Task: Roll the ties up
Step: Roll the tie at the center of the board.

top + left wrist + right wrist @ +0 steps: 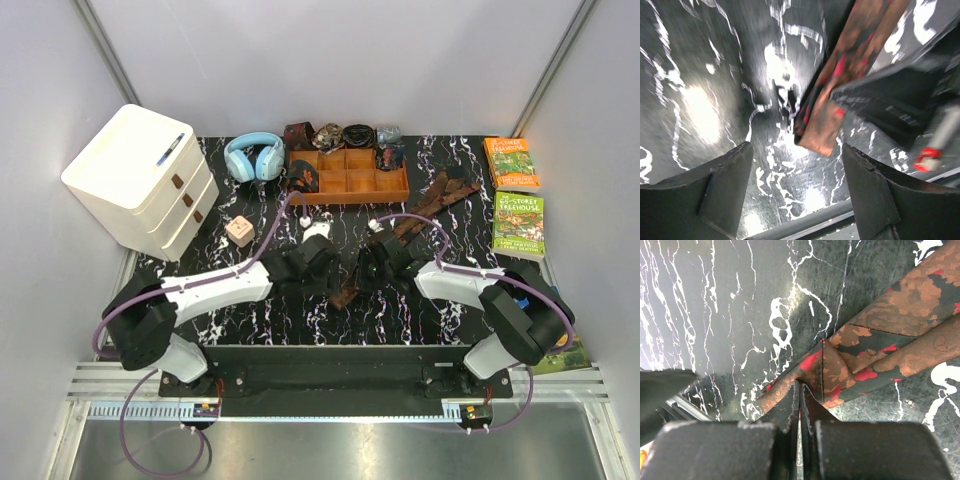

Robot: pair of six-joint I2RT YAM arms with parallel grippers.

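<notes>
Left gripper (pixel 796 150) wide open, nothing held, hovers low over glossy black marbled table (pixel 700 100). Tie (pixel 822 125) lies diagonally mid-table, its loose end just ahead of open fingers. Right gripper (pixel 800 390) clamped shut, nipping tie at fold. My call: left takes loose end low and flat, right holds fold taut, then turn tight with edges even. Fabric thin, limp, brown with red-tan blotches, creases sharply; likely slides on slick top

Tie (pixel 345 296) beside left tool (pixel 331 268) and right tool (pixel 369 269)
</notes>
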